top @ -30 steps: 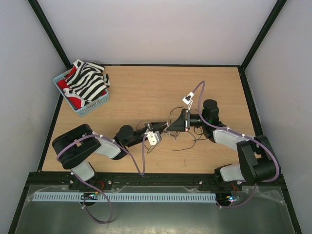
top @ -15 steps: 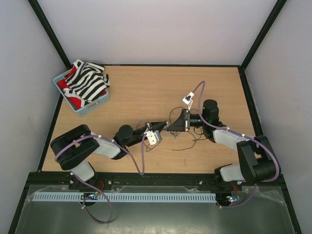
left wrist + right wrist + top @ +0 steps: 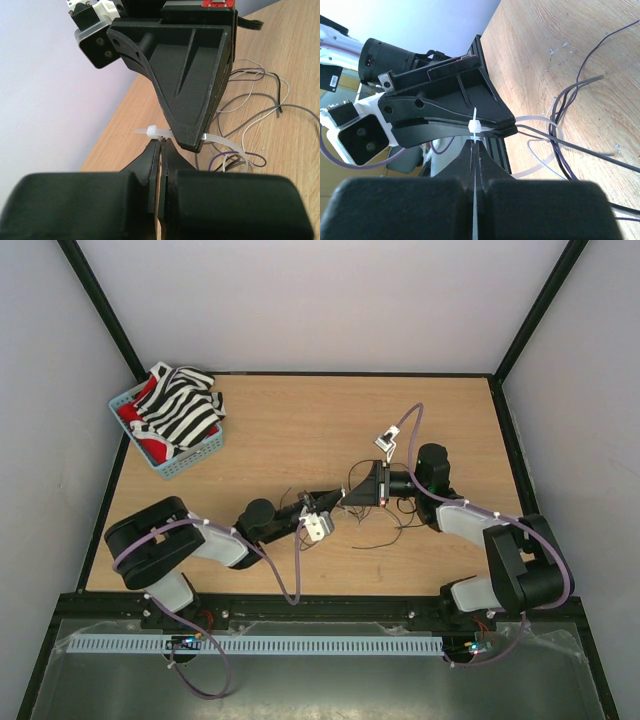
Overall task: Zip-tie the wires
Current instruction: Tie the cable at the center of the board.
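1. Both claws meet tip to tip around the middle of the tabletop (image 3: 300,420), a little toward its right edge.
2. Right claw (image 3: 474,147): fully closed, with the tail of a white zip tie (image 3: 475,125) clamped between its fingers. The tie's head sits just past the tips.
3. Left claw (image 3: 161,144): fully closed, tips touching the strap beside the head. Cannot tell whether the strap is actually pinched.
4. Wires (image 3: 557,142): a loose tangle on the tabletop by the right claw, on the near-edge side. Several strands pass through the tie's loop.

A blue basket (image 3: 190,462) holds striped cloth (image 3: 183,408), far left.
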